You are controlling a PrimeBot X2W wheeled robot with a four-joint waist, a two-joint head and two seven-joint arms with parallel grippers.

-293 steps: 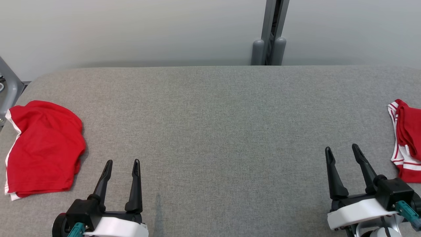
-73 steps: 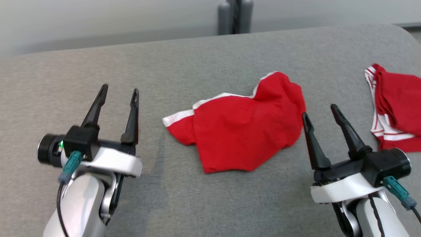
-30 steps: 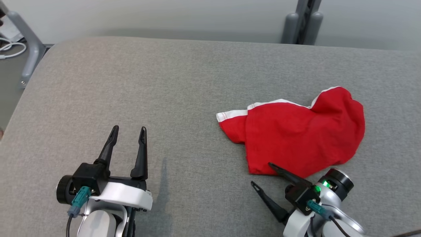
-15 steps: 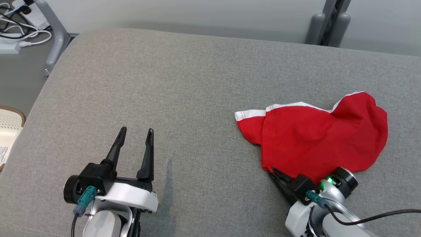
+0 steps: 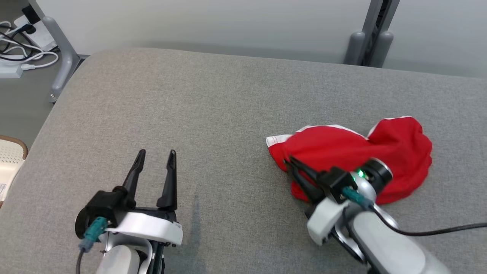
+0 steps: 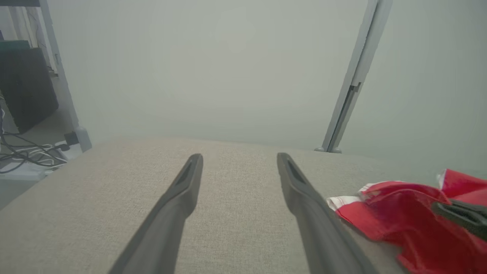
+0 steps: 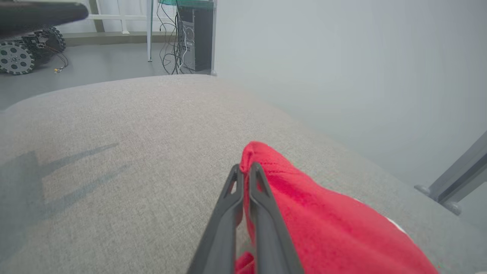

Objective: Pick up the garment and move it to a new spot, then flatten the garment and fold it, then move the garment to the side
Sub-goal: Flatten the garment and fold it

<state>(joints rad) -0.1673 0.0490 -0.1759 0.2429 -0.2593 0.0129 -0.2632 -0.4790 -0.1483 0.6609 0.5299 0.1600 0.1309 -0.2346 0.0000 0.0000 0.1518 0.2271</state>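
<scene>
Your right claw (image 5: 288,161) is clamped on the garment (image 5: 395,146), its two dark fingers pressed together over a fold of red cloth at the garment's left end. The right wrist view gives you the same grip from behind. The fingers (image 7: 262,213) meet at their tips, and a small peak of red fabric stands up just past them. The rest of the cloth trails off to that view's lower right.

The garment is red with white trim and lies bunched in a rumpled heap on the right half of the grey padded table (image 5: 190,106), well in from the far edge. A white-edged corner pokes out at its left end, just beside the clamped fingers. Most of the cloth rests on the table. You cannot tell from these views whether the pinched part is lifted clear.

Your left claw (image 5: 156,152) hangs over the near left part of the table, fingers spread wide with nothing between them, well apart from the garment. In the left wrist view the garment's left end shows at the right edge.

Past the table's far edge stands a grey post (image 5: 367,45). A tangle of cables (image 5: 15,57) lies on the floor at the far left.
</scene>
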